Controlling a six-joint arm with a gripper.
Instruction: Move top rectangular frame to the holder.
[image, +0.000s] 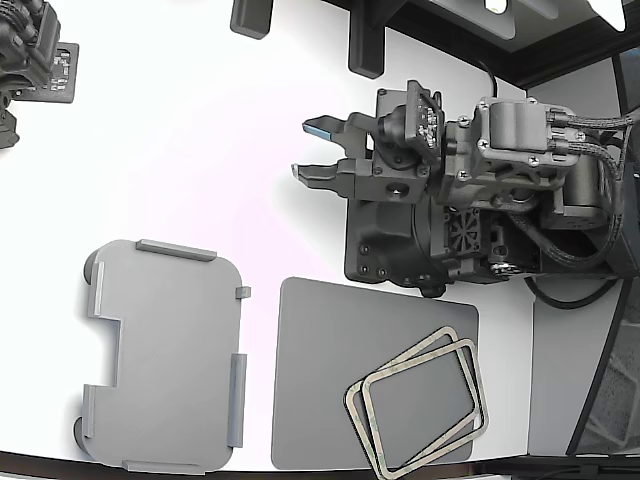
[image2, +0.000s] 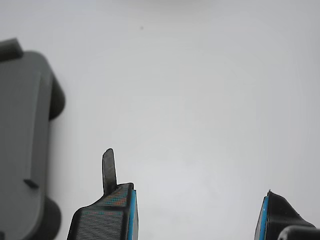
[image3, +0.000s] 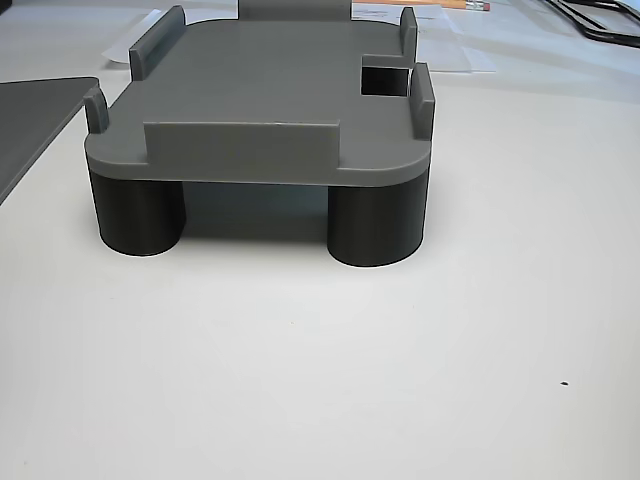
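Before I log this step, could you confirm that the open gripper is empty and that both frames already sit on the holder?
Not quite. The gripper is open and empty, but the two frames are not on the holder; they lie stacked on the dark mat to its right in the exterior view. The holder is bare, as the other view also shows.
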